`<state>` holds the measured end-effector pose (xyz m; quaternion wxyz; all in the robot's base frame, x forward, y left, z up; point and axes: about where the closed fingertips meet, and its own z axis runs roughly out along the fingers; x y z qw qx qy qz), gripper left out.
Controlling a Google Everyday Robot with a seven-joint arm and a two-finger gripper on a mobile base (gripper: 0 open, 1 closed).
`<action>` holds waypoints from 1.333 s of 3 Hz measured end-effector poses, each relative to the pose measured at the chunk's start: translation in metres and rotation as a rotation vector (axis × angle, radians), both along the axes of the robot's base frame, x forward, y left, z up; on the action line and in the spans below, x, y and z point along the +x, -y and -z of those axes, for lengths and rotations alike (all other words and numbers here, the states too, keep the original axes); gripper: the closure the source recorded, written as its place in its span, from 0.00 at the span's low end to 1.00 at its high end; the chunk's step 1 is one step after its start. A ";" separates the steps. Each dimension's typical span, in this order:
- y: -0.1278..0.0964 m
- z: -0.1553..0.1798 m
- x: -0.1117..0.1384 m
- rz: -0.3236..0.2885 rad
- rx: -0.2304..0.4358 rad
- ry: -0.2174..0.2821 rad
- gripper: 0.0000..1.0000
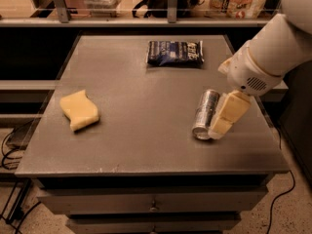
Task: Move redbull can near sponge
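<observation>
Well, the gripper (220,123) is down at the right of the frame, a little below centre, just over the grey table (146,145). Its yellowish pads point down and to the left. They are still above the can, over its right side in the view (204,112), near the can's front end. From here they look to be overlapping it. The gripper is open, not clasped on the can.

The can lies on its side on the right half of the table. Its shiny round end faces the lower edge of the frame and its length runs up and slightly right. The white arm (273,52) comes in from the upper right corner and bends down to the gripper.

The sponge (79,110) lies flat at the left of the frame, at about the same height as the can and well apart from it, with bare tabletop between them. A dark blue bag (174,52) lies flat at the upper centre, near the table's far edge, apart from both the can and the sponge.

Below the tabletop is a drawer front with a small knob (154,208). A dark cable (285,189) trails across the floor at the lower right.
</observation>
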<state>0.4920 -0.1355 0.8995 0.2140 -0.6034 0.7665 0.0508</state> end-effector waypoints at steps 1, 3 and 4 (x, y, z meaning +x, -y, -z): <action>-0.003 0.014 0.014 0.047 -0.012 -0.013 0.00; -0.003 0.049 0.024 0.114 -0.012 -0.089 0.00; -0.004 0.064 0.024 0.127 -0.011 -0.129 0.06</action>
